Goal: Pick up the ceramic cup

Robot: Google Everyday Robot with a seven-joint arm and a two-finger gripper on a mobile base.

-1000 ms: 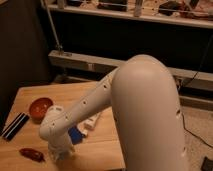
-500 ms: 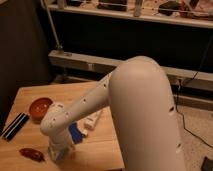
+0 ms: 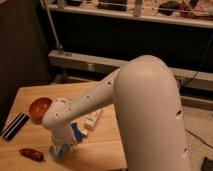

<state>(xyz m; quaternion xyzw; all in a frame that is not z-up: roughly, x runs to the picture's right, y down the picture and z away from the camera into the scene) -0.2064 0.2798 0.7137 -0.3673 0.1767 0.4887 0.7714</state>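
Observation:
My white arm reaches down from the right to the wooden table [image 3: 100,145]. The gripper [image 3: 60,149] is low over the table's front left part. A small light-blue shape [image 3: 55,153] shows at its lower end and looks like the ceramic cup; the wrist hides most of it. I cannot tell whether the gripper holds it. A dark blue block [image 3: 76,133] lies just right of the wrist.
An orange-red bowl [image 3: 40,107] stands at the left. A dark flat bar [image 3: 15,125] lies at the table's left edge. A small red object [image 3: 31,154] lies at the front left. A white box [image 3: 92,119] lies mid-table. A metal rack stands behind.
The wrist has shifted and risen slightly. The bowl, bar and red object have not moved.

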